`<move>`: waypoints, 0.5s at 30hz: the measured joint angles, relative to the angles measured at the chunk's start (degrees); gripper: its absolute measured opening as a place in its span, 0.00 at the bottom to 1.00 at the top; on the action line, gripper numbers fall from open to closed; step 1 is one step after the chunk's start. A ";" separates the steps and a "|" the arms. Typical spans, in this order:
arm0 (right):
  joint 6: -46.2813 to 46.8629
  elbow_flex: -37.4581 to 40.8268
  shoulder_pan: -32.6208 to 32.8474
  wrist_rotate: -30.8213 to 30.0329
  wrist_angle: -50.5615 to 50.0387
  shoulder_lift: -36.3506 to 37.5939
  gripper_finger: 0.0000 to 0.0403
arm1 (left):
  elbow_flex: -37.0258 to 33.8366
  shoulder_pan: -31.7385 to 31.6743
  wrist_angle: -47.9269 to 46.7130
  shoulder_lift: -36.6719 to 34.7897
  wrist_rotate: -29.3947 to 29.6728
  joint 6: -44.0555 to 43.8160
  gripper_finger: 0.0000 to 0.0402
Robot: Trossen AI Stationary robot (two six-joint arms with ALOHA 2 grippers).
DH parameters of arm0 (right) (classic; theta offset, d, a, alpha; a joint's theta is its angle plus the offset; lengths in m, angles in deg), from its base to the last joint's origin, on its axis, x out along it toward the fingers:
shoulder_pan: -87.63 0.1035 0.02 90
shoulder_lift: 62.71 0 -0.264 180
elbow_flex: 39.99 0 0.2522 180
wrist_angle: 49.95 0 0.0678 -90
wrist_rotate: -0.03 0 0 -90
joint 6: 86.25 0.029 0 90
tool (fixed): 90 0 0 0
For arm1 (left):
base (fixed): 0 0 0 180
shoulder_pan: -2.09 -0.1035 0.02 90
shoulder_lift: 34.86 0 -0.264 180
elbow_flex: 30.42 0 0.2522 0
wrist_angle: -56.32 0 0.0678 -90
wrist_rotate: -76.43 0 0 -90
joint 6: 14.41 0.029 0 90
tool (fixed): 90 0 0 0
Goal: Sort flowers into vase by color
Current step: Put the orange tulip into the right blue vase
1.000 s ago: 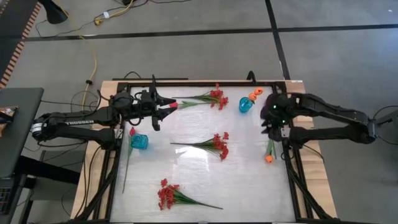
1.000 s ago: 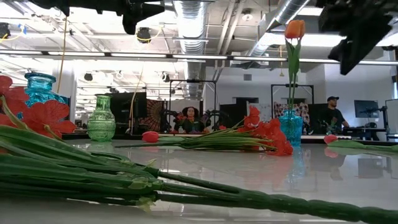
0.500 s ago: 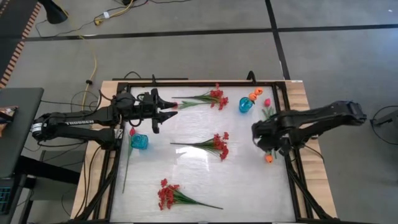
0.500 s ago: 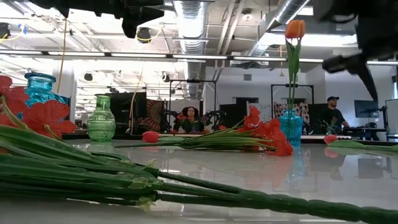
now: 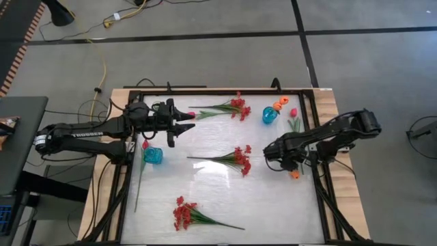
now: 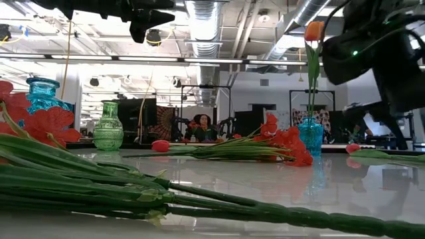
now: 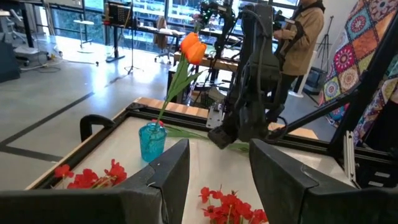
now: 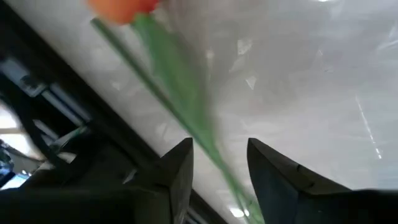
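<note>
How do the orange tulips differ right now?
Two orange tulips stand upright in the blue vase near the table's far edge; the other orange tulip lies flat on the table by the right edge. The vased ones are away from both arms; the lying one sits just beside the right gripper, whose open fingers straddle its stem in the wrist view. All have orange buds on green stems.

Both arms are dark, almost black, made of rounded joints and long links. The left arm (image 5: 82, 131) carries white lettering along its link. The right arm (image 5: 328, 133) shows a small green light on its housing in the low view.
</note>
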 joint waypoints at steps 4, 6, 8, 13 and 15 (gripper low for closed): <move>0.02 0.50 -0.90 1.29 1.61 -2.23 0.39 | 0.00 0.00 -0.02 0.00 0.00 -0.09 0.39; 0.05 0.91 -0.87 1.31 0.98 -3.01 0.39 | 0.00 0.00 -0.05 0.00 0.00 -0.57 0.39; 0.04 0.92 -0.71 1.35 1.04 -3.19 0.39 | 0.00 0.00 -0.20 0.00 0.00 -1.00 0.39; -1.25 0.92 0.02 1.33 0.43 -3.01 0.41 | 0.00 0.00 -1.34 0.00 -0.02 -1.50 0.39; -1.41 0.91 0.16 2.05 0.25 -3.23 0.41 | 0.00 0.00 -1.38 0.00 -0.02 -1.53 0.39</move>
